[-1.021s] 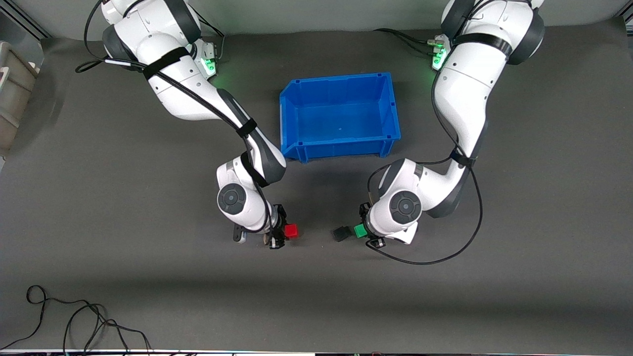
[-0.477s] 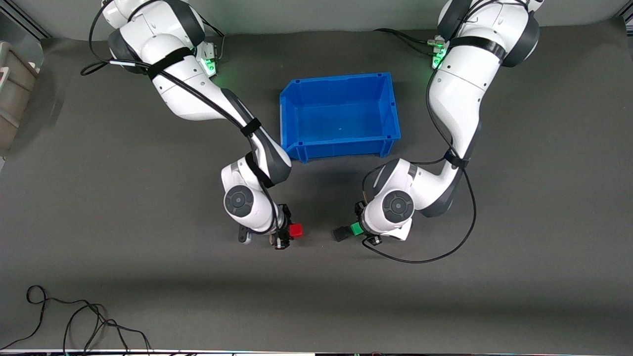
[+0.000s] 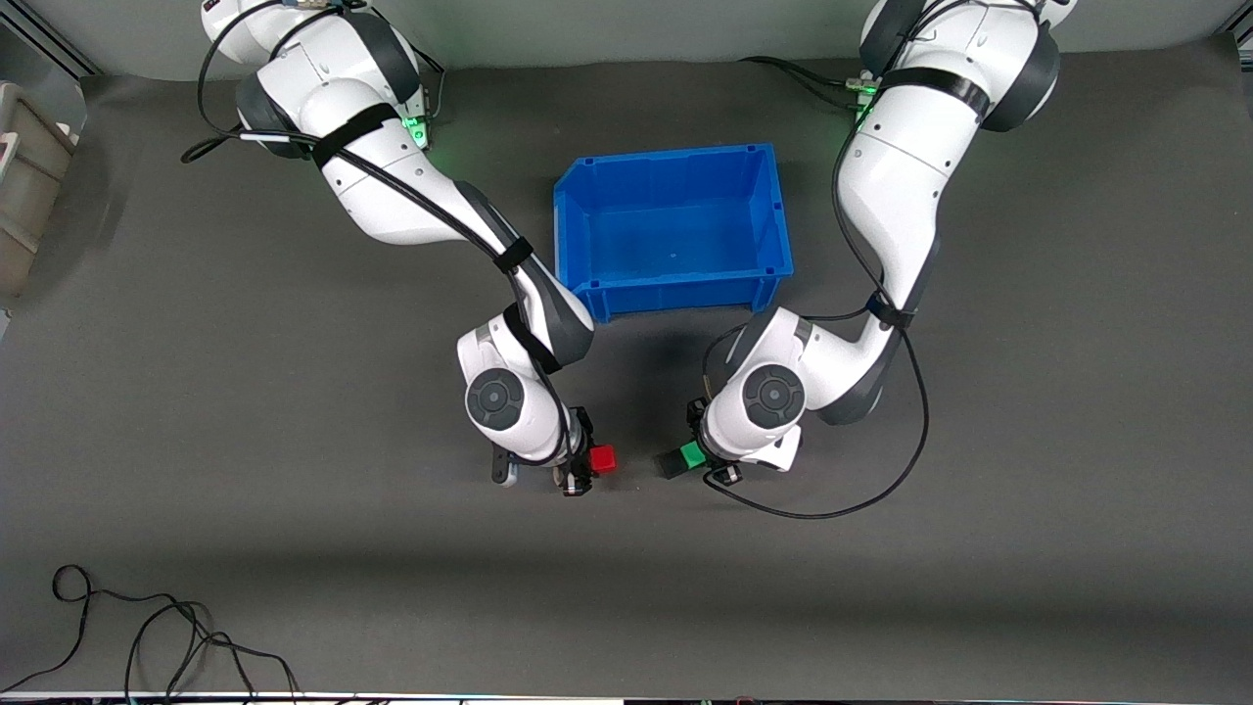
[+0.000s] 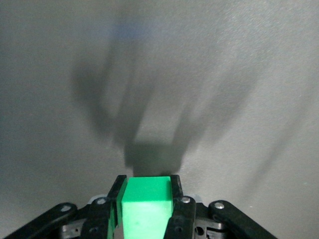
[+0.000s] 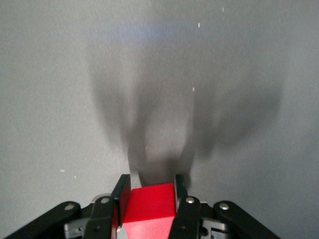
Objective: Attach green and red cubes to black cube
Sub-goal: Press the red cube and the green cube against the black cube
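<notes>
My left gripper is shut on the green cube, which fills the gap between its fingers. In the front view the green cube has the black cube against the side that faces the right arm. The right gripper is shut on the red cube. From the front, the red cube and the black cube face each other with a small gap between them. Both hands hang over the grey table on the front camera's side of the blue bin. The black cube does not show clearly in the wrist views.
An open blue bin stands on the grey table between the two arms, nearer their bases. A black cable lies loose near the front edge at the right arm's end. A beige box sits at that end.
Both arms have moved toward each other. The red cube and the green-and-black pair are closer together, and the gap between red and black has narrowed.
</notes>
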{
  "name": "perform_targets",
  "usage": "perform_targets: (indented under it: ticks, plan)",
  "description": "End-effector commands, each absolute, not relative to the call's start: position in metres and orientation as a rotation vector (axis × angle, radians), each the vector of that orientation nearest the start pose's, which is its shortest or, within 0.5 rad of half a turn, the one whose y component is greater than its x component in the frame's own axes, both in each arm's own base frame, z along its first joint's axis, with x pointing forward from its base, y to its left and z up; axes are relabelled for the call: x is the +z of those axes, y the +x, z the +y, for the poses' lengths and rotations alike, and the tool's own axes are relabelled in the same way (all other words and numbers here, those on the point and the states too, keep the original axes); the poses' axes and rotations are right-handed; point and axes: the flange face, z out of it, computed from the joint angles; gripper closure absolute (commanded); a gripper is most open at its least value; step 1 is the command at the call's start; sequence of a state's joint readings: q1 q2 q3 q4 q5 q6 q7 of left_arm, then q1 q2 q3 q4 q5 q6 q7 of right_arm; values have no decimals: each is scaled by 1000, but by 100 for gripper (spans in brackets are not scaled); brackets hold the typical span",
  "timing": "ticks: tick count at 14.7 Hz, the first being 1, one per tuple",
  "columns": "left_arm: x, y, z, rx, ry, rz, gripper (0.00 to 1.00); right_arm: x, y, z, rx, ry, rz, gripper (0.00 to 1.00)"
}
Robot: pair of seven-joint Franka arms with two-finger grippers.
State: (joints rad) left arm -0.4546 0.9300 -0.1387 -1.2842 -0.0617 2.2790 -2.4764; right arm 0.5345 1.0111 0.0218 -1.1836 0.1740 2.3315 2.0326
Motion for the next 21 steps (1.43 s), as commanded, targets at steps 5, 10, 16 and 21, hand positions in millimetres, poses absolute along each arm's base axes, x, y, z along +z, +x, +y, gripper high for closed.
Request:
perform_targets:
  ticks: [5,10,16,21]
  plan:
    - [173,632,-413,-160,1718,2556,100,183,647,456,151,-1967,2196,100]
    - [185,634,-416,-152,1741,2532,100,177,638,465,118,-1983,2210,100]
    - [192,631,-420,-120,1847,2463,100,171,646,455,113,-1964,2224,100]
    - [194,625,-430,-141,1907,2411,100,172,650,458,110,-1956,2211,100]
